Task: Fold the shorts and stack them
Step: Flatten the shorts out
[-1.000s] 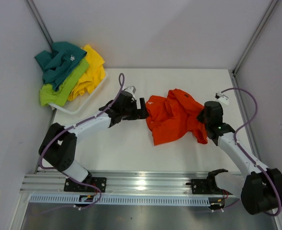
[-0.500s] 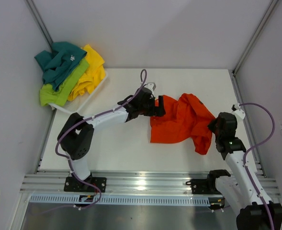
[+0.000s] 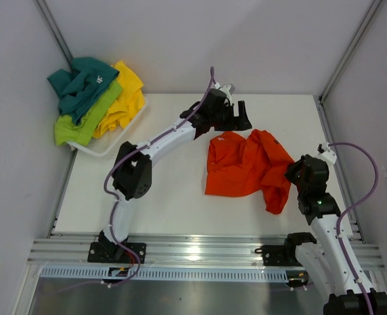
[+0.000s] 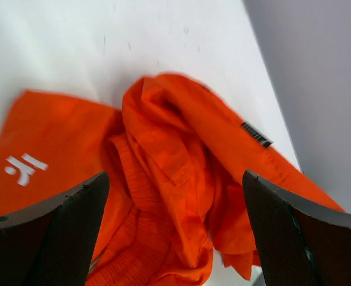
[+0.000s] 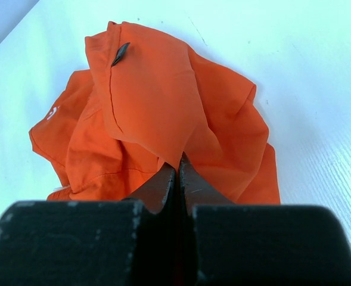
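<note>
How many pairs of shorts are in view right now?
4: orange shorts mid-table; teal shorts, lime green shorts, yellow shorts piled far left. More may hide beneath.

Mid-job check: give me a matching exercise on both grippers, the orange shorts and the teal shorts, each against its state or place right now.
Column one:
1. left gripper
2. right gripper
3. orange shorts
4. teal shorts

Column two:
A. at the far left corner
B. jaws shut on orange cloth
C. crumpled on the table, between the arms
D. jaws wide open, holding nothing

Pairs: 1-D, 2-B, 3-C, 4-A.
</note>
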`<state>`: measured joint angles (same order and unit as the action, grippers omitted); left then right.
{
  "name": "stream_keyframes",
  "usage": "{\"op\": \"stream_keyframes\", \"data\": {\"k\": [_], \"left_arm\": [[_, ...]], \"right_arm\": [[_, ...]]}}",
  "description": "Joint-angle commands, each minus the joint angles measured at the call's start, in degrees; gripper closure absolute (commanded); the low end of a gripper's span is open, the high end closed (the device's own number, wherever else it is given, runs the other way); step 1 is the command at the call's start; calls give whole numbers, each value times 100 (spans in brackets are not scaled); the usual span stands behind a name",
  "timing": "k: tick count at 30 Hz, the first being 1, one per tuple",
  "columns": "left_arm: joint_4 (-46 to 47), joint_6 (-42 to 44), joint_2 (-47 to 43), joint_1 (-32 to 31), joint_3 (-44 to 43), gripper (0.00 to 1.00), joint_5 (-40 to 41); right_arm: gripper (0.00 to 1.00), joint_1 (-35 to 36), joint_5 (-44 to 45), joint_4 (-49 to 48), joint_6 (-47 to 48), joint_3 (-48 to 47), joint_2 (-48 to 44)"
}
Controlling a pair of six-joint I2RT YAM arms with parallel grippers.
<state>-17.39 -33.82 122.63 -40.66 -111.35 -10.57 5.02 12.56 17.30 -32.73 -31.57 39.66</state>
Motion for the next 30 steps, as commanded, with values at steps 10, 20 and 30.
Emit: {"op": "stream_keyframes", "data": {"k": [10, 20, 30], "left_arm": [[683, -1354, 622, 76, 957, 10, -1175], [2000, -2356, 1219, 50, 1089, 22, -1949], [2994, -3077, 1632, 15, 932, 80, -2291]], "right_arm": [[100, -9, 72, -227, 162, 160, -125], [100, -9, 63, -271, 127, 248, -143], [100, -9, -25, -333, 109, 231, -125]]}}
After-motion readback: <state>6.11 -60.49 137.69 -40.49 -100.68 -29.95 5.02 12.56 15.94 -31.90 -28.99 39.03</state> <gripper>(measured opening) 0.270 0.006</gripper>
